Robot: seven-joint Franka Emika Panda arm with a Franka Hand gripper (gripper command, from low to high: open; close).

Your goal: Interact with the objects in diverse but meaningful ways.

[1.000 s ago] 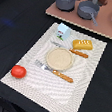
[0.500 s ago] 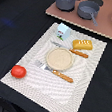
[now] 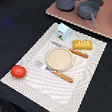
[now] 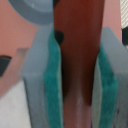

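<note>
the wrist view shows the pincer [image 4: 77,75] clenched on a brown-red sausage stick [image 4: 78,45], which stands between the two green-padded grey fingers [image 4: 109,75] and fills the gap between the pads; a grey rounded object is partly visible behind it on a pink surface. the arm and pincer do not appear in the exterior view. there, a pale striped placemat [image 3: 82,96] lies on the dark bench [image 3: 20,27]. a round tan plate [image 3: 58,58] sits near the middle of the mat. a pale-blue carton [image 3: 63,30] stands upright near the mat's far edge. a golden-yellow bread loaf [image 3: 82,44] lies toward the exterior view's right of the carton. a red tomato [image 3: 18,72] rests at the mat's edge on the exterior view's left. orange-handled cutlery [image 3: 62,76] lies beside the plate. on a pink board [image 3: 103,28] beyond the mat stand two grey pots with handles [image 3: 65,0].
</note>
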